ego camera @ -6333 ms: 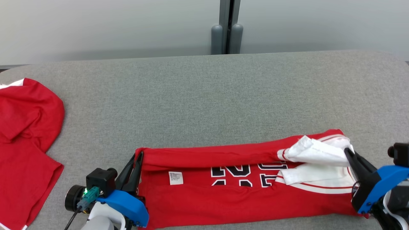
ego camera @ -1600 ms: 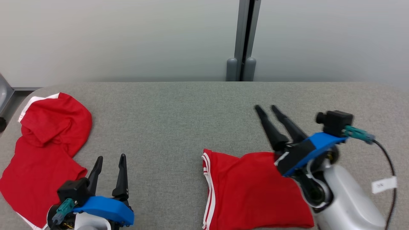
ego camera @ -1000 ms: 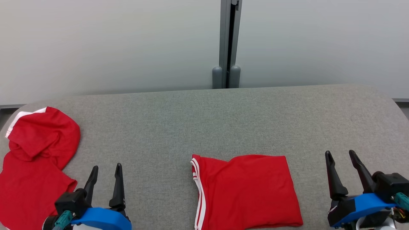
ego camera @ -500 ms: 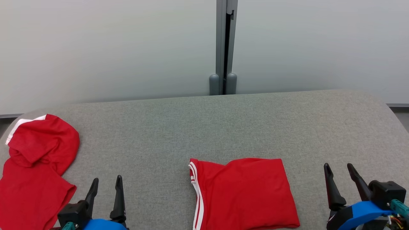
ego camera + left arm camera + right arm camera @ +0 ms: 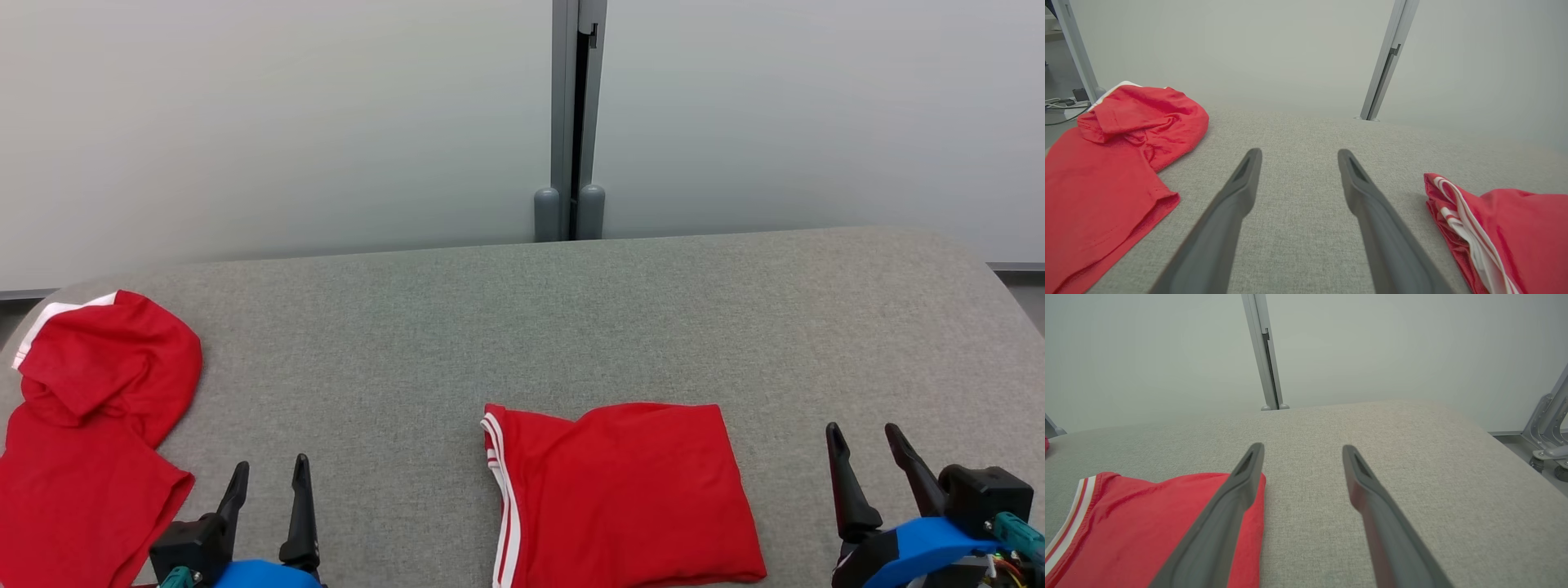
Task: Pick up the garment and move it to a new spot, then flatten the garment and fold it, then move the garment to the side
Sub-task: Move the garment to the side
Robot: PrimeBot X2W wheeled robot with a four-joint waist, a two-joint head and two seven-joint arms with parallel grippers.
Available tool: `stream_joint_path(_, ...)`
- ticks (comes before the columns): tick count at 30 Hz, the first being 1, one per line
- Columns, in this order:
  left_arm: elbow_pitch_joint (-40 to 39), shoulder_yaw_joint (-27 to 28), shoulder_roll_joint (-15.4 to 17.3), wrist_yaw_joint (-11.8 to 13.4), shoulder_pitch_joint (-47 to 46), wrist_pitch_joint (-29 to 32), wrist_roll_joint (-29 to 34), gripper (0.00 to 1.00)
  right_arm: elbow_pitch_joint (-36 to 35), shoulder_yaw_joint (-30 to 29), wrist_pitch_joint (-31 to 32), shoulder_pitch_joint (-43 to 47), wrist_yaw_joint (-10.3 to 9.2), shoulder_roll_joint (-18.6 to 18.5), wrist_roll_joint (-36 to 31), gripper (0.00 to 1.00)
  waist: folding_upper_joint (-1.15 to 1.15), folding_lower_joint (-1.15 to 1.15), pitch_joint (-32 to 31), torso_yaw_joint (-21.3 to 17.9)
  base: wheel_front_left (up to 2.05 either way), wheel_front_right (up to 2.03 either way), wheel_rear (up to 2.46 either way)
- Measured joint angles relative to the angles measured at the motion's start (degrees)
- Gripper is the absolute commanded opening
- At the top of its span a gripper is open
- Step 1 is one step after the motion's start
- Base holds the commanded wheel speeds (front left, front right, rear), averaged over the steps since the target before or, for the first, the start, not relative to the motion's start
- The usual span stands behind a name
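The grey padded table [image 5: 522,327] carries a loose red shirt [image 5: 90,408] crumpled at its left end. Near the front edge, a little right of centre, lies the folded garment [image 5: 629,498], a flat red packet with white-striped trim down its left side. It looks light, soft and limp, likely to sag and spill its layers if lifted by one corner, so I judge the best hold is a pinch through all layers at both side edges; the left gripper [image 5: 272,461] and right gripper [image 5: 860,426] flank it, fingers spread wide and holding nothing.
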Motion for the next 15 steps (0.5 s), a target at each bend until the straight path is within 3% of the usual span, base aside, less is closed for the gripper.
stream_joint_path(8, -0.19, 0.52, -0.05, -0.25, -0.34, 0.0, 0.47, 1.0, -0.47, 1.01, 1.33, -0.72, 0.0, 0.11, -0.9, 1.0, 0.0, 0.0, 0.57, 0.02, 0.0, 0.0, 0.0)
stream_joint_path(13, -0.54, 0.88, -0.14, -0.42, -1.13, 0.0, 0.63, 1.0, -0.97, 3.49, 7.34, -4.98, 0.0, -0.22, -0.56, 1.0, 0.0, 0.0, 1.33, 0.2, 0.0, 0.0, 0.0)
stream_joint_path(15, -0.66, 1.03, -0.12, -0.42, -1.44, 0.0, 0.77, 1.0, 0.2, 4.61, 12.74, -7.13, 0.0, -0.23, 0.02, 1.0, 0.0, 0.0, 1.74, 0.22, 0.0, 0.0, 0.0)
